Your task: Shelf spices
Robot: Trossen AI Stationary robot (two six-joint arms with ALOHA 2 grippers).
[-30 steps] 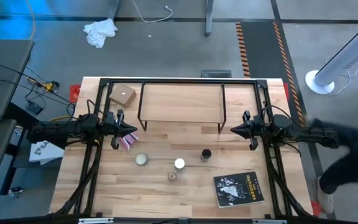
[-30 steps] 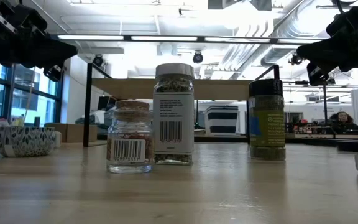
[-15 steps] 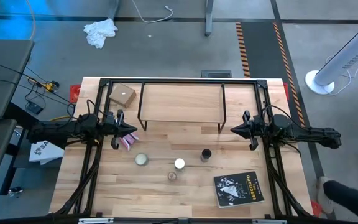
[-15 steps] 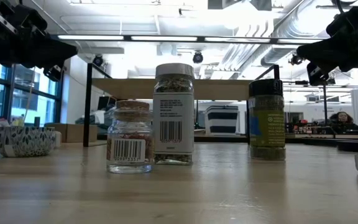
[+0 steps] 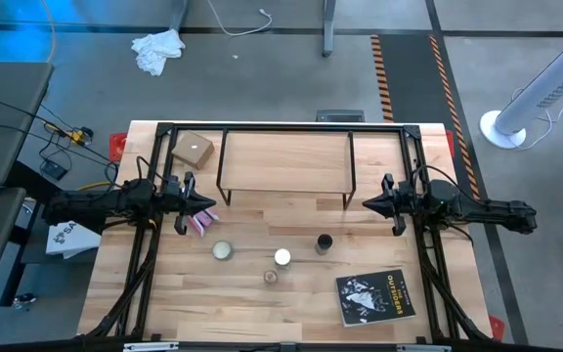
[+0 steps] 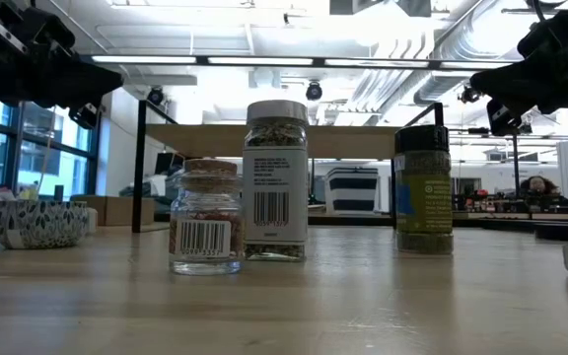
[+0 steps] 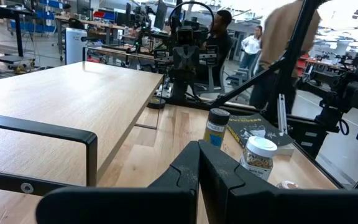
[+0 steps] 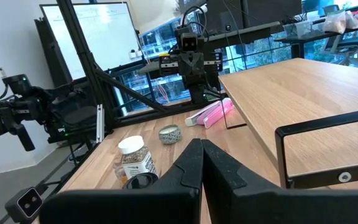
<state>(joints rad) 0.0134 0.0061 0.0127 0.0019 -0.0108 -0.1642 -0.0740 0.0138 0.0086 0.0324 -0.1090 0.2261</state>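
Note:
Three spice jars stand on their bases on the table's near middle: a white-capped one, a dark one, and a smaller clear glass one. The shelf stands behind them on thin black legs, with a bare wood top. My left gripper hovers shut at the shelf's left near corner, pointing level toward the right. My right gripper hovers shut at the shelf's right near corner, pointing left. Neither holds anything.
A flat round tin lies left of the jars. A pink packet lies under my left gripper, a black book at the near right, and a cardboard box at the far left. A black frame rims the table.
A person's dark trouser leg that reached over my right arm beside the table's right edge has drawn back toward the near side and left the high view. Arms and jars have kept still.

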